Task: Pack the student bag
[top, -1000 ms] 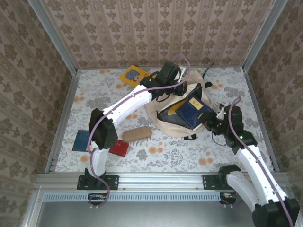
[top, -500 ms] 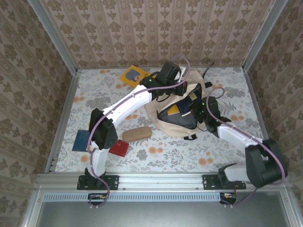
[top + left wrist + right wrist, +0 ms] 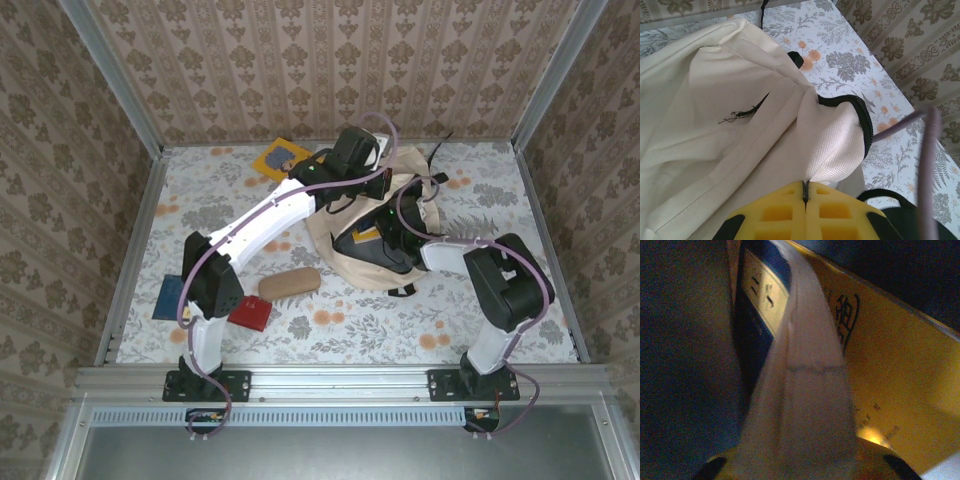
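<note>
The student bag (image 3: 330, 245), beige with a dark lining, lies at the table's middle back with its mouth held open. My left gripper (image 3: 380, 188) is at its far rim. In the left wrist view the yellow fingers (image 3: 775, 215) are shut on the bag's (image 3: 715, 115) dark zipper edge. My right gripper (image 3: 388, 232) reaches into the opening. In the dim right wrist view a blue book (image 3: 810, 390) runs out from between the jaws of my right gripper (image 3: 800, 465), page edge up. A yellow book (image 3: 890, 380) lies beside it inside the bag.
A yellow book (image 3: 280, 158) lies at the back left of the bag. A tan case (image 3: 290, 282), a red item (image 3: 250, 313) and a blue book (image 3: 170, 297) sit at the front left. Metal rails and papered walls bound the table.
My right arm has swung left from the bag's right side and carried the blue book down into the bag's opening. The left gripper has kept its hold on the rim.
</note>
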